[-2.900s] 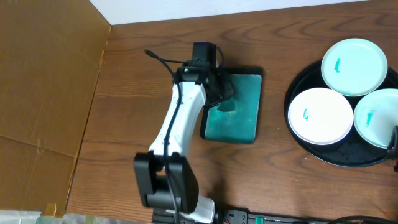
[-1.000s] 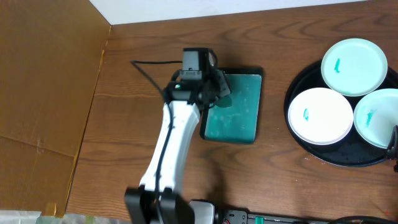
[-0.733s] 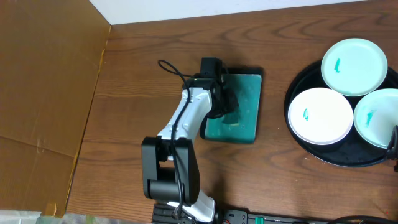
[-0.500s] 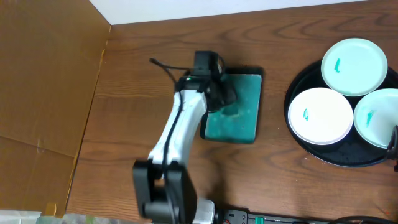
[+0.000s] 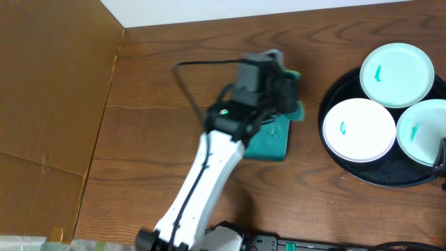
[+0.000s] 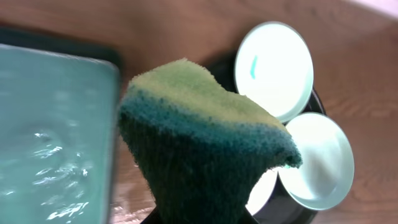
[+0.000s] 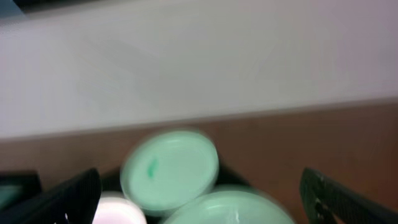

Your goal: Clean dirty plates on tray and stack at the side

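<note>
The left gripper (image 5: 283, 95), clamped on a green sponge (image 6: 199, 143), hovers mid-frame, the nearest plate (image 5: 359, 130) to its lower right on the tray (image 5: 376, 174)

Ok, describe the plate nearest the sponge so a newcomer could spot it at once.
Find the large round black tray on the right. The left plate lies on its left side, closest to the rectangular teal tray. It looks whiter than the bluish rear plate and right plate, with its smear near its left edge.
</note>
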You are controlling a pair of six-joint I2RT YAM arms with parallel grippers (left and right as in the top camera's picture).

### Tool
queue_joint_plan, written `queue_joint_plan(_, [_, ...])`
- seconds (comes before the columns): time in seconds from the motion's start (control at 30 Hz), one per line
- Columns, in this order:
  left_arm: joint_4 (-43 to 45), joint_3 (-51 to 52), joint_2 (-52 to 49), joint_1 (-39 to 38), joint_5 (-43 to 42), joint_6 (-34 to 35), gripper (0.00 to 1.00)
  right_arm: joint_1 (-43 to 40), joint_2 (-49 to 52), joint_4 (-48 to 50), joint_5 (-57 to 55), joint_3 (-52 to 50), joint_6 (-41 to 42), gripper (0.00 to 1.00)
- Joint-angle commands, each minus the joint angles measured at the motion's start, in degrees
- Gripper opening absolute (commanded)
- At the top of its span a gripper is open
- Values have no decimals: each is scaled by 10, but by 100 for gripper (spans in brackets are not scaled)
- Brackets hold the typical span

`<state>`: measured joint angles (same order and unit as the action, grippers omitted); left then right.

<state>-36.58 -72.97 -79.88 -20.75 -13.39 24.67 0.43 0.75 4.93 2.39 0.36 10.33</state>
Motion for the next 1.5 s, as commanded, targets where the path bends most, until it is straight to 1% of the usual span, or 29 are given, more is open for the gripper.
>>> queue_joint_plan(0.0, [34, 3, -70, -43, 8, 47, 7, -3, -2, 94, 70, 0, 0, 99])
queue_joint_plan(0.1, [88, 3, -137, -77, 7, 74, 7, -3, 0, 196, 113, 5, -24, 99])
queue_joint_plan(0.13, [110, 3, -158, -90, 8, 74, 7, -3, 3, 208, 114, 12, -33, 99])
queue_joint_plan(0.2, [150, 3, -195, -114, 12, 73, 8, -3, 15, 186, 114, 43, -63, 99])
queue_joint_plan(0.27, [177, 3, -228, -137, 26, 74, 7, -3, 39, 119, 110, 92, -99, 99])
queue_joint_plan(0.37, [183, 3, -257, -163, 62, 85, 7, -3, 112, -19, 80, 200, -135, 99])
queue_joint_plan(0.43, [187, 3, -269, -179, 82, 98, 7, -3, 183, -106, 73, 285, -157, 99])
queue_joint_plan(0.53, [192, 3, -283, -197, 114, 115, 7, -4, 299, -203, 71, 403, -162, 99])
queue_joint_plan(0.6, [192, 3, -292, -204, 115, 136, 7, -3, 376, -259, 75, 477, -162, 99])
queue_joint_plan(0.67, [198, 3, -301, -210, 115, 151, 9, -3, 452, -314, 109, 552, -162, 99])
queue_joint_plan(0.7, [205, 3, -307, -213, 115, 151, 16, -3, 483, -334, 134, 582, -162, 99])
queue_joint_plan(0.73, [210, 3, -312, -215, 115, 151, 29, -3, 510, -348, 161, 607, -162, 99])
queue_joint_plan(0.77, [210, 3, -315, -216, 115, 151, 48, -3, 534, -355, 197, 627, -162, 99])
queue_joint_plan(0.8, [210, 3, -317, -216, 115, 151, 59, -3, 558, -361, 243, 643, -162, 99])
queue_joint_plan(0.83, [210, 3, -317, -216, 115, 151, 65, -3, 577, -360, 274, 652, -162, 99])
queue_joint_plan(0.9, [209, 2, -315, -214, 115, 143, 72, -3, 609, -346, 329, 656, -162, 99])
queue_joint_plan(0.97, [208, 2, -309, -210, 115, 134, 75, -3, 631, -324, 344, 656, -150, 99])
queue_joint_plan(1.03, [205, 2, -296, -203, 115, 124, 78, -3, 648, -307, 327, 657, -97, 99])
queue_joint_plan(1.1, [194, 2, -277, -191, 113, 123, 79, -3, 663, -313, 298, 667, -73, 99])
queue_joint_plan(1.17, [180, 2, -249, -169, 107, 125, 79, -3, 675, -330, 277, 682, -71, 99])
queue_joint_plan(1.3, [151, 2, -191, -115, 89, 125, 79, -3, 720, -420, 223, 742, -46, 99])
queue_joint_plan(1.4, [127, 2, -150, -66, 89, 125, 79, -3, 774, -512, 216, 794, -53, 99])
queue_joint_plan(1.47, [119, 2, -134, -38, 89, 125, 79, 0, 812, -554, 217, 816, -73, 99])
